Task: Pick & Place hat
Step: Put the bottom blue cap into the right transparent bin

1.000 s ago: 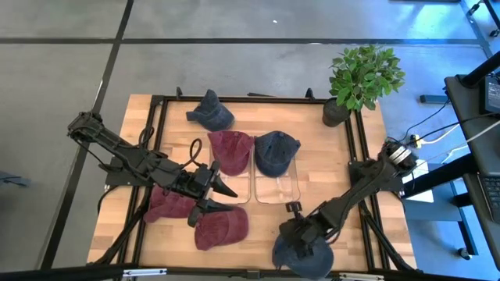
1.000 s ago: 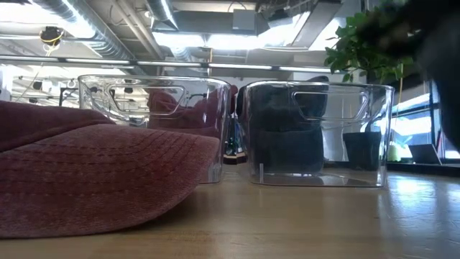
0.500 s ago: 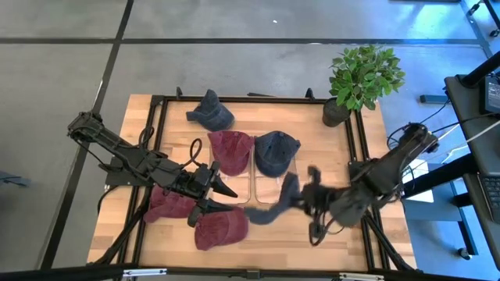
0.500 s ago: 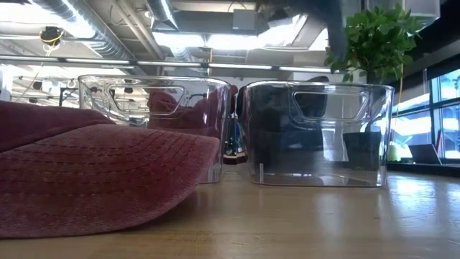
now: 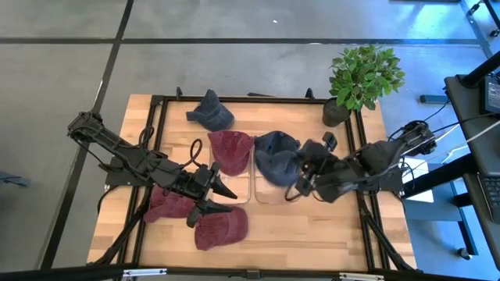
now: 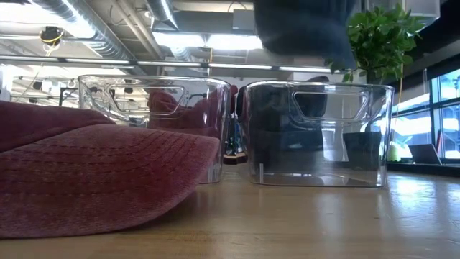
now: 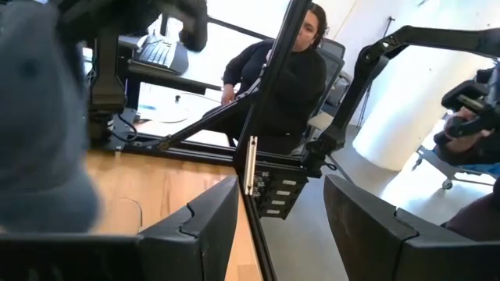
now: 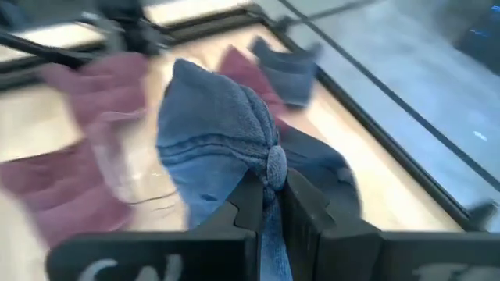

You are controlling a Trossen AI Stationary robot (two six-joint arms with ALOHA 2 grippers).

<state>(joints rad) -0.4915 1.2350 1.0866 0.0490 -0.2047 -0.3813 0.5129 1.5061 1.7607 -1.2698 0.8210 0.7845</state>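
Right wrist view shows our right gripper [image 8: 269, 204] with jaws pinched on the blue hat [image 8: 223, 133], which droops soft and light above the clear bin [image 5: 275, 190] at table centre. We judge that crown pinch secure; our left gripper [image 5: 215, 198], jaws spread, waits at nine o'clock.

Left gripper [image 5: 219, 200] sitting at about eight o'clock, fingers apart, gripping nothing. Right gripper [image 5: 301, 178] reaching toward nine o'clock from the right, fingers [image 8: 248, 204] pinching tight.
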